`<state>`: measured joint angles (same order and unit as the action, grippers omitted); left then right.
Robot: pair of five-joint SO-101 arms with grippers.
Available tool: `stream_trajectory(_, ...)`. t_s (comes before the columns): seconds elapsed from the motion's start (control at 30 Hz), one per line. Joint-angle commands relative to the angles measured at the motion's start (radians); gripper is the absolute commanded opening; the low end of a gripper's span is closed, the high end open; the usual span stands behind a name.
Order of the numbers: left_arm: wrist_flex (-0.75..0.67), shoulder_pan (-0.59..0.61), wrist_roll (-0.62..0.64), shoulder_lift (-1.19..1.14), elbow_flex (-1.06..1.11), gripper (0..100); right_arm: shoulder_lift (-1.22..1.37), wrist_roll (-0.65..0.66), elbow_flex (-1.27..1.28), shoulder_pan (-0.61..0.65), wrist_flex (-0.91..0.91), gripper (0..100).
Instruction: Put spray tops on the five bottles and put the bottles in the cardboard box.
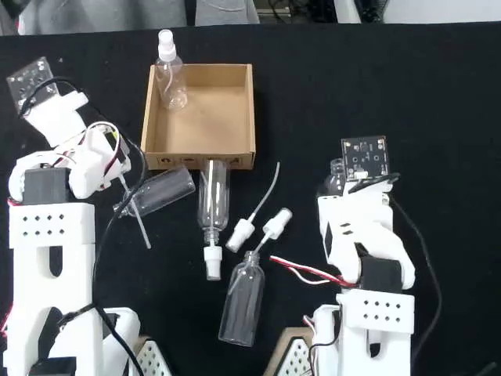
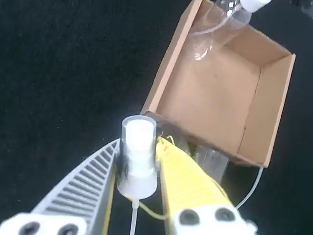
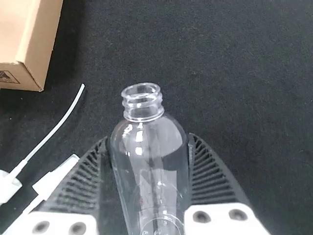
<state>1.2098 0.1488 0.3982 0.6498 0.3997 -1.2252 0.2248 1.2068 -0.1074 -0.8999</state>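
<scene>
Mating could fail: left gripper [image 2: 139, 144] clamped on spray top [image 2: 139, 169] beside the cardboard box [image 2: 254, 117], right gripper [image 3: 149, 142] clamped on open bottle [image 3: 149, 166] well apart; trailing dip tube [image 2: 132, 220] may miss the neck [image 3: 142, 100].

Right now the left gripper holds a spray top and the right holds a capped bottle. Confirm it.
One error: the bottle in the right gripper is uncapped, its neck open, as the right wrist view shows. The left gripper does hold a spray top.
</scene>
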Motion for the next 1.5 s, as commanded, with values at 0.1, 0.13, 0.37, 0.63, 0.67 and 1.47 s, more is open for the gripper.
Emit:
stream_trajectory(0.1, -0.023, -0.008, 0.061, 0.029, -0.021, 3, -0.024, 0.106, -0.033, -0.02, 0.038, 6.7)
stream_trajectory(0.13, -0.023, -0.008, 0.061, 0.029, -0.021, 3, -0.024, 0.121, -0.042, -0.02, 0.046, 6.7)
stream_trajectory(0.37, -0.021, -0.008, 0.061, 0.029, -0.012, 3, -0.022, 0.275, -0.044, -0.018, 0.094, 6.7)
stream_trajectory(0.63, -0.023, -0.008, 0.061, 0.029, -0.001, 3, -0.022, 0.318, -0.025, -0.018, 0.092, 6.7)
stream_trajectory(0.67, -0.034, -0.008, 0.061, 0.029, 0.01, 3, -0.024, 0.325, -0.028, -0.018, 0.094, 6.7)
stream_trajectory(1.47, -0.117, -0.008, 0.061, 0.044, 0.099, 3, -0.024, 0.117, 0.036, 0.269, 0.094, 6.7)
